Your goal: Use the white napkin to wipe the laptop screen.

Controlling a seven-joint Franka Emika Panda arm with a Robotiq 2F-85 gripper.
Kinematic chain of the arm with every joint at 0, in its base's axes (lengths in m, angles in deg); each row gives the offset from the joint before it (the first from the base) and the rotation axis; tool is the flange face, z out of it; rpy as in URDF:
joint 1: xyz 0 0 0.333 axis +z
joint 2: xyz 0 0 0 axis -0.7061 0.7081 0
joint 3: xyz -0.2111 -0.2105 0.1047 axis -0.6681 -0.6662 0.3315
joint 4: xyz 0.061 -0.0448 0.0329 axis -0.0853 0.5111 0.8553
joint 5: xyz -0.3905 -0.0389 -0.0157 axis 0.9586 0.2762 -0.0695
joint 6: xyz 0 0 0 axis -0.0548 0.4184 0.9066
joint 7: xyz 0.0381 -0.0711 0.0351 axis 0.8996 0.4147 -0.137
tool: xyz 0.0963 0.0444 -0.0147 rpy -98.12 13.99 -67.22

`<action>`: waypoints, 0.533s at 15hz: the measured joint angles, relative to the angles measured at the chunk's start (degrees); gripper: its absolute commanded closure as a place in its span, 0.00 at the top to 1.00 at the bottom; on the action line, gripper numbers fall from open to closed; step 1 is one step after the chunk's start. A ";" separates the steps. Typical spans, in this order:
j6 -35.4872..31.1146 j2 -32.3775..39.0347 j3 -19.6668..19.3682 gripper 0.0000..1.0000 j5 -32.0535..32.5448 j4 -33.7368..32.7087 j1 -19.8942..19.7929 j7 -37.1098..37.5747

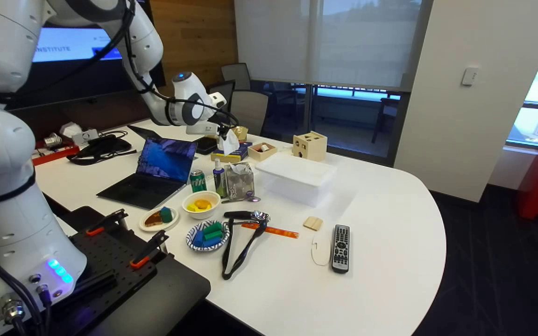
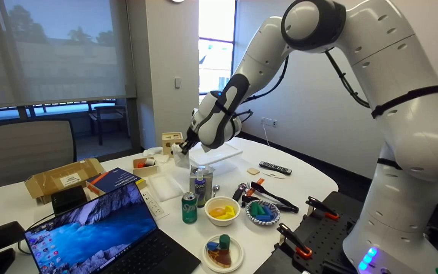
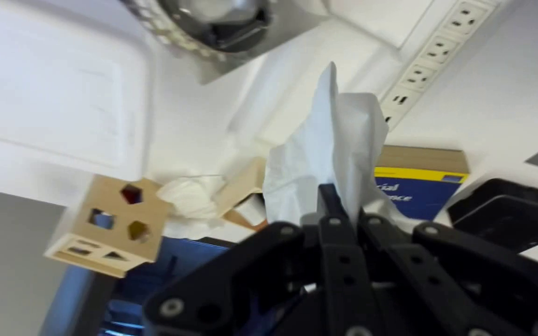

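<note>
The white napkin [image 1: 229,143] hangs from my gripper [image 1: 225,132] in the air over the far part of the table. In an exterior view, the napkin [image 2: 181,158] hangs below the gripper [image 2: 184,147] near the wooden shape box. In the wrist view, my gripper [image 3: 339,205] is shut on the crumpled napkin [image 3: 320,149], which spreads out past the fingertips and partly hides one of them. The laptop screen [image 1: 167,157] glows blue on the open black laptop, apart from the gripper. The screen also shows in an exterior view [image 2: 93,236]; it is out of the wrist view.
A tissue box [image 1: 240,182], a spray bottle [image 1: 219,179] and a green can [image 1: 198,181] stand beside the laptop. A white lidded box [image 1: 297,175], a wooden shape box [image 1: 310,145] and a blue book [image 2: 114,180] are farther out. Bowls and tongs [image 1: 245,247] lie nearer the base.
</note>
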 measured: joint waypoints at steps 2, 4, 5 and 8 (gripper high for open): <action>-0.09 -3.16 -5.47 0.00 -2.46 2.78 1.31 1.45; -0.08 -4.15 -11.31 0.00 -4.88 4.34 2.53 2.50; 0.02 -3.84 -14.01 0.00 -6.12 4.62 3.00 2.93; 1.03 -0.59 -21.71 0.00 -9.83 4.51 5.00 5.39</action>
